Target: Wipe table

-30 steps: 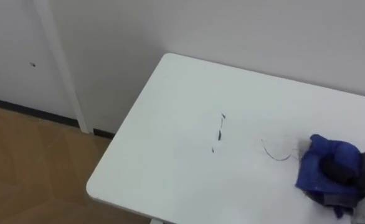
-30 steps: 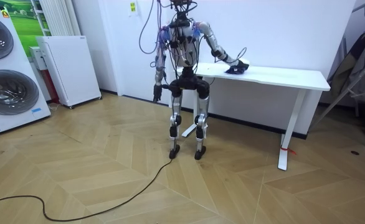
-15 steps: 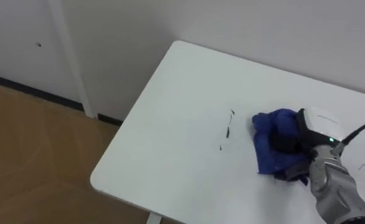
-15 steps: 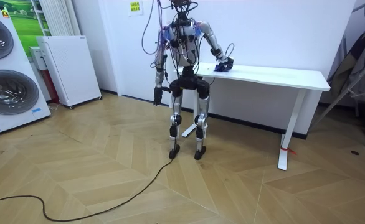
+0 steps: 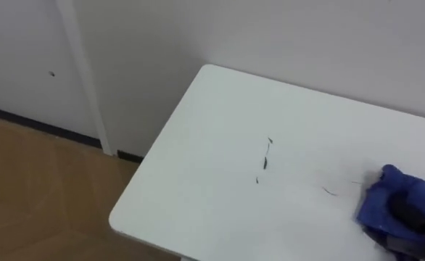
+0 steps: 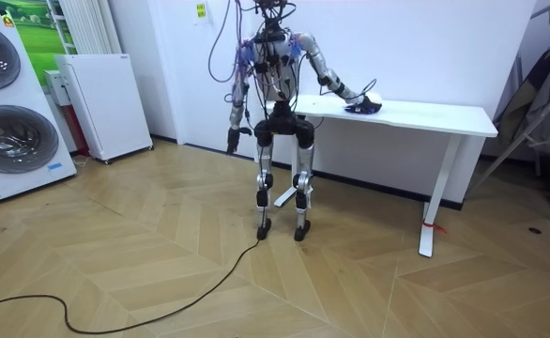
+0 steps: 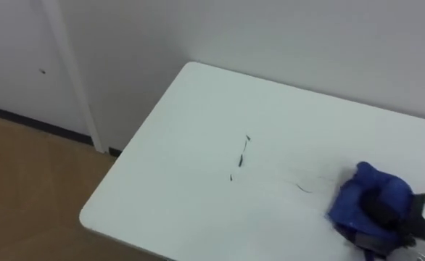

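Note:
The white table (image 5: 212, 138) has short dark pen marks (image 5: 265, 161) near its middle and a fainter stroke (image 5: 329, 191) to their right. A crumpled blue cloth (image 5: 386, 206) lies on the tabletop at the lower right, well right of the marks. My right hand (image 7: 384, 209) is pressed into the cloth, its dark fingers curled in the folds. In the room view I stand at the table's end on the room view's left, right arm stretched over the top to the cloth (image 6: 363, 106). My left hand (image 6: 230, 144) hangs at my side.
The table's back edge runs along a white wall (image 5: 270, 36); its left corner overhangs wooden floor (image 5: 31, 188). In the room view a washing machine (image 6: 12, 103) and a white cabinet (image 6: 101, 103) stand at the left, a tripod (image 6: 538, 113) at the right.
My right hand swept the cloth left up to the dark marks, then back right to where it began. The faint curved line right of the marks is now shorter.

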